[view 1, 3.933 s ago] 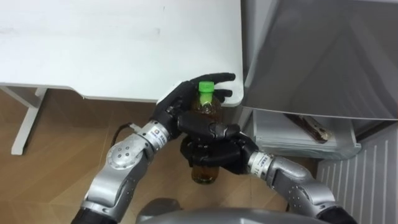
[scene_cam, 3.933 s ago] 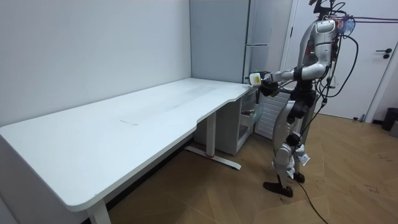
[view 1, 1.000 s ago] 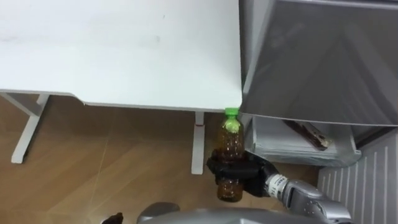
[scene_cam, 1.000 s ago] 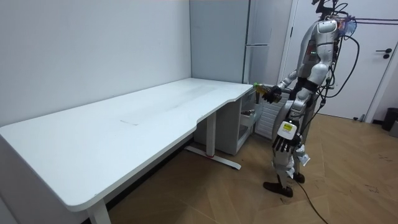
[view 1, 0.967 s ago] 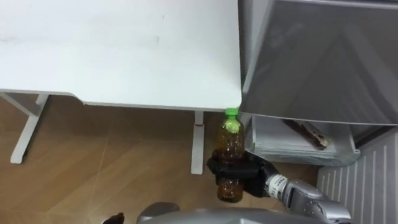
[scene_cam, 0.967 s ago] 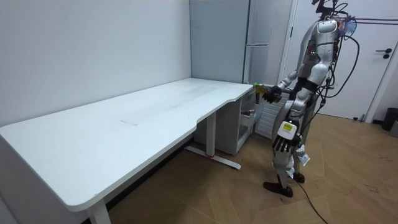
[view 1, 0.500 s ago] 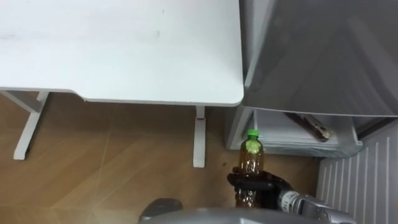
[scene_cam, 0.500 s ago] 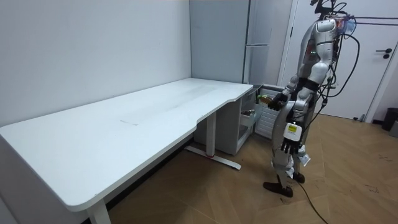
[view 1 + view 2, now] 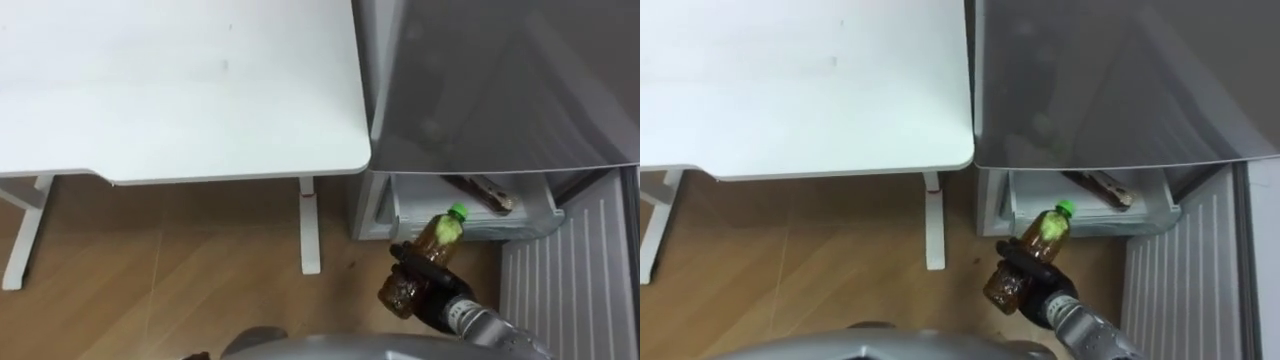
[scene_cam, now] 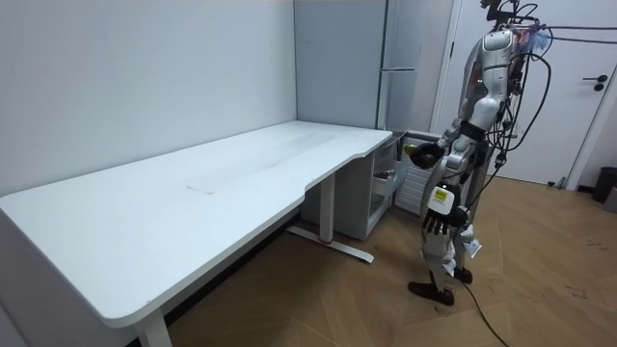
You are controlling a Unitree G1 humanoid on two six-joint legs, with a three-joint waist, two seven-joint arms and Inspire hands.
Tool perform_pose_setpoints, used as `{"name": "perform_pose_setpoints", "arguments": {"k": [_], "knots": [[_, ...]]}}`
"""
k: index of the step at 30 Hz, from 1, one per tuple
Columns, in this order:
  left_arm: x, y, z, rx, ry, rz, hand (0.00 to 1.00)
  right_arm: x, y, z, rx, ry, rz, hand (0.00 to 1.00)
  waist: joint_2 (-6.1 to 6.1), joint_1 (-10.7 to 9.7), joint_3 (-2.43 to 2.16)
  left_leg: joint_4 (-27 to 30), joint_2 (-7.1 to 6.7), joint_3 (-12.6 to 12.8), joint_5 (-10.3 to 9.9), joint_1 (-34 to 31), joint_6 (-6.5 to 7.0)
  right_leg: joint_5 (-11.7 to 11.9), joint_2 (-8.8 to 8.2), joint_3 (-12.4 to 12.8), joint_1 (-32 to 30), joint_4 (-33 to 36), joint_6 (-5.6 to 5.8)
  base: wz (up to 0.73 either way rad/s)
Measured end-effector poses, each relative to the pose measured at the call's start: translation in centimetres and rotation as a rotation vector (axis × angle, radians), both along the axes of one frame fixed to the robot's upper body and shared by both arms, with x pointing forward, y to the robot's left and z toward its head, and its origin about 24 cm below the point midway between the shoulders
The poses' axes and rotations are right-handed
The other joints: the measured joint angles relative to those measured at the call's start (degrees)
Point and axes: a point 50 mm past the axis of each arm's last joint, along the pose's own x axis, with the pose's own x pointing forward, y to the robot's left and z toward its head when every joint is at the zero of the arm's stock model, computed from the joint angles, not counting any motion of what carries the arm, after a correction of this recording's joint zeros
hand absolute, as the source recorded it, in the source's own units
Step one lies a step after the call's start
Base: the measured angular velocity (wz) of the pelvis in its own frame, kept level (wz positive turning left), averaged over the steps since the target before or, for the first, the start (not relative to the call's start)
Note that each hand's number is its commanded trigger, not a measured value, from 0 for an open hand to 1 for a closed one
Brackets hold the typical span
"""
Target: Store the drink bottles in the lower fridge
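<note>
A brown tea bottle (image 9: 428, 252) with a green cap leans tilted in my right hand (image 9: 432, 292), which is shut round its lower half, as the right eye view also shows it: bottle (image 9: 1035, 250), hand (image 9: 1042, 288). The cap end points toward the open lower fridge drawer (image 9: 522, 222), just in front of its near edge. In the room view I stand before the fridge at the table's end, with the bottle (image 10: 418, 152) held out at waist height. My left hand (image 10: 435, 222) hangs at my side with loose fingers.
A dark flat packet (image 9: 482, 189) lies in the drawer. The grey upper fridge front (image 9: 500, 90) overhangs it. The ribbed inside of the open fridge door (image 9: 570, 285) stands at the right. The white table (image 9: 180, 90) and its leg (image 9: 310, 225) are at the left.
My left hand let go of the bottle and dropped to my side. The right hand carried the bottle right and down toward the fridge drawer and tilted it. The view shifted right.
</note>
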Motion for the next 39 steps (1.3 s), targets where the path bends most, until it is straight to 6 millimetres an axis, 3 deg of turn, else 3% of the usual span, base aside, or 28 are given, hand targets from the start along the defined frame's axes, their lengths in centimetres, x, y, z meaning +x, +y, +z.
{"name": "perform_pose_setpoints", "arguments": {"k": [4,6,8,9,11,15,20,25,32,39], "knots": [[-0.9,0.0,0.0,-0.001,0.015,0.012,0.0,-0.6,-0.5,-0.3,-0.008,0.062,-0.113,1.0,0.79,-1.12,0.04,-0.13,0.07,0.01,-0.04,0.27,-0.06,0.07,0.05,0.3,0.02,0.27,-0.04,-0.02],[-0.8,-0.1,0.0,-0.002,0.012,0.012,0.0,-0.6,-0.9,-0.3,-0.001,0.093,-0.225,1.0,1.69,-1.06,0.43,-0.34,0.19,0.42,-0.04,0.58,-0.06,0.07,0.04,0.77,-0.12,0.58,-0.04,-0.12],[-0.7,-0.1,0.0,-0.007,0.013,0.008,0.0,-0.3,-1.1,-0.1,0.003,0.103,-0.303,1.0,2.17,-1.04,0.52,-0.53,0.27,0.64,-0.02,0.78,-0.07,0.04,0.03,1.42,-0.57,0.93,-0.01,-0.16],[-0.7,-0.1,-0.1,-0.01,0.017,0.007,0.0,0.0,-1.2,0.1,0.005,0.102,-0.347,1.0,2.63,-1.05,0.21,-0.79,0.27,1.17,0.04,0.9,-0.07,0.02,0.0,1.75,-0.79,0.92,-0.02,-0.14],[-0.8,-0.1,-0.1,-0.014,0.015,0.008,0.0,0.6,-1.2,0.5,0.023,0.082,-0.416,1.0,2.92,-1.08,0.04,-1.41,0.11,1.5,0.51,1.34,0.0,-0.02,-0.15,1.87,-0.86,0.88,0.01,-0.08],[-0.6,-0.4,-0.1,-0.028,-0.004,0.005,0.0,2.7,-0.9,1.9,0.097,-0.002,-0.534,1.0,2.47,-0.96,0.07,-2.09,0.0,2.04,0.81,1.97,0.04,-0.09,-0.33,2.11,-0.83,0.94,0.04,-0.05],[-0.3,-0.8,-0.1,-0.042,-0.019,0.004,0.0,3.6,-1.2,2.3,0.115,-0.03,-0.595,1.0,1.5,-0.88,0.24,-1.96,-0.08,2.23,0.8,2.16,0.04,-0.13,-0.43,2.21,-0.76,0.76,0.11,0.0],[-0.2,-0.9,-0.1,-0.06,-0.022,0.003,0.0,3.8,-2.1,2.5,0.132,-0.05,-0.679,1.0,1.56,-0.86,0.27,-2.0,-0.11,2.24,0.79,2.04,0.04,-0.15,-0.43,2.5,-0.8,0.39,0.13,0.0],[-0.4,-0.8,-0.1,-0.089,-0.025,0.015,0.0,5.9,-2.5,4.6,0.172,-0.192,-0.725,1.0,1.62,-0.86,0.31,-3.01,-0.25,2.53,0.8,3.56,0.03,-0.16,-0.43,3.01,0.49,-0.11,0.16,-0.01],[-0.7,-0.7,-0.1,-0.093,-0.027,0.012,0.0,6.3,-2.6,4.9,0.184,-0.246,-0.726,1.0,1.61,-0.93,0.25,-2.91,-0.86,0.96,0.81,3.91,0.05,-0.27,-0.78,1.52,1.98,-0.74,0.34,0.12]]}}
